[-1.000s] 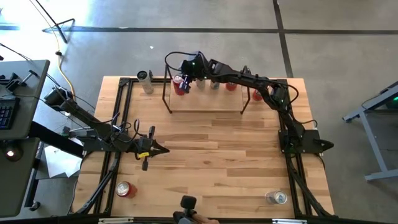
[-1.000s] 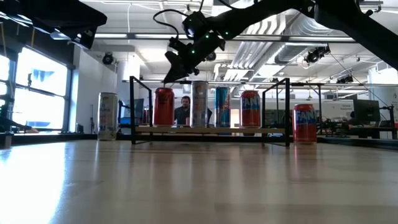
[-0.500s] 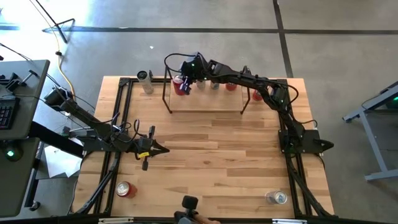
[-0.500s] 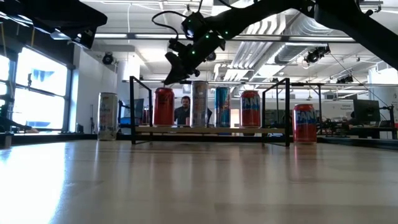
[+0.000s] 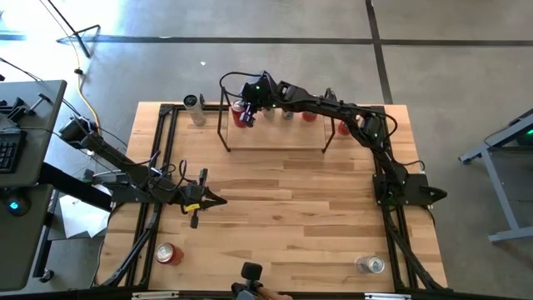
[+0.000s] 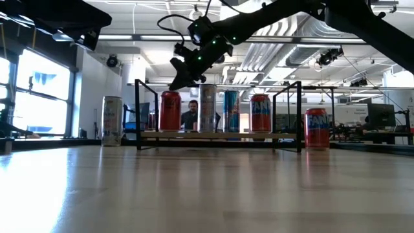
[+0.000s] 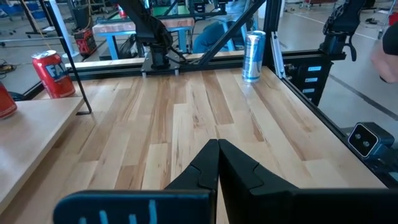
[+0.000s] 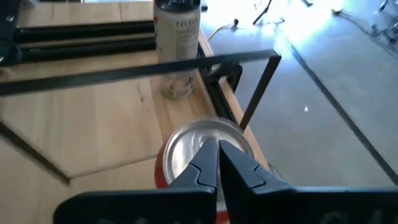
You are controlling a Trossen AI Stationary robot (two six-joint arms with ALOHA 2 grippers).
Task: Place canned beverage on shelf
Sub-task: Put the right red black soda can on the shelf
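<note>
The shelf (image 5: 275, 137) (image 6: 220, 135) stands at the table's far edge, with several upright cans on its board. The leftmost one is a red can (image 6: 170, 110) (image 5: 241, 116) with a silver top (image 8: 186, 142). My right gripper (image 6: 174, 82) (image 8: 217, 163) is shut and hangs just above that top; the low view shows a small gap between them. My left gripper (image 5: 220, 200) (image 7: 217, 158) is shut with nothing in it. It waits over the left middle of the table.
A pale tall can (image 5: 194, 104) (image 8: 177, 46) stands on the table left of the shelf, and a red can (image 6: 316, 127) stands right of it. A red can (image 5: 166, 253) stands near left and a silver can (image 5: 369, 264) near right. The table's middle is bare wood.
</note>
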